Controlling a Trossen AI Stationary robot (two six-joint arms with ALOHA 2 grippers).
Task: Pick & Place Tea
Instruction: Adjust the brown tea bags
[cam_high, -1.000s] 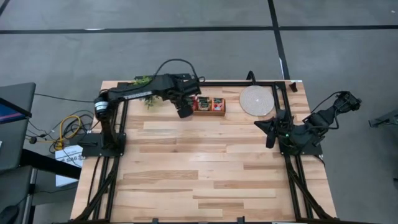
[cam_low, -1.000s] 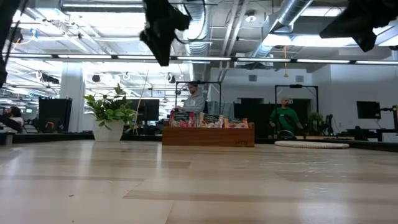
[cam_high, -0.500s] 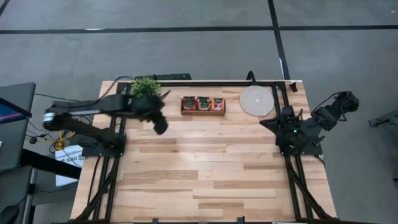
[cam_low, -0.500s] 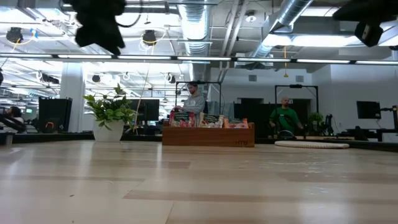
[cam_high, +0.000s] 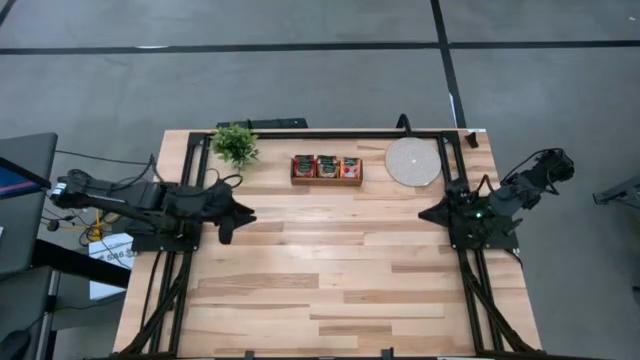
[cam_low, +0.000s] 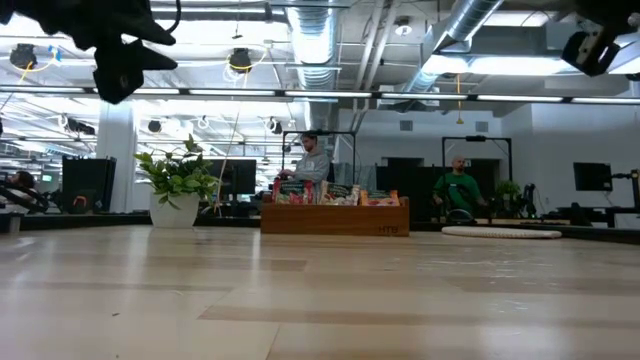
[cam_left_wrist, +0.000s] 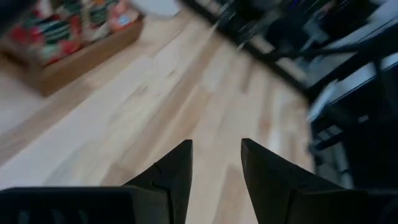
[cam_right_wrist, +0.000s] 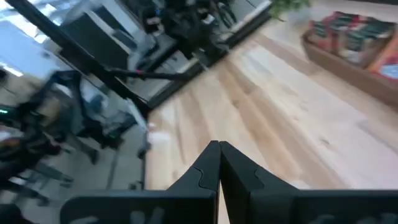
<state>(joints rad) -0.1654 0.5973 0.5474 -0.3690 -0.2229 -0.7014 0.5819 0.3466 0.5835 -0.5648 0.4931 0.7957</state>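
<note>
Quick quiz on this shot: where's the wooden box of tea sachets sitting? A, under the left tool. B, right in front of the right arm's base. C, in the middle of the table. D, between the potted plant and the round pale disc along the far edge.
D: in the high view the wooden box of tea sachets sits between the potted plant and the round pale disc.

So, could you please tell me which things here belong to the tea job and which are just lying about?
Job:
- tea sachets
- wooden box holding them
- left gripper, fingers apart, empty
- right gripper, fingers shut, empty

Lying about:
- potted plant
- round pale disc
</note>
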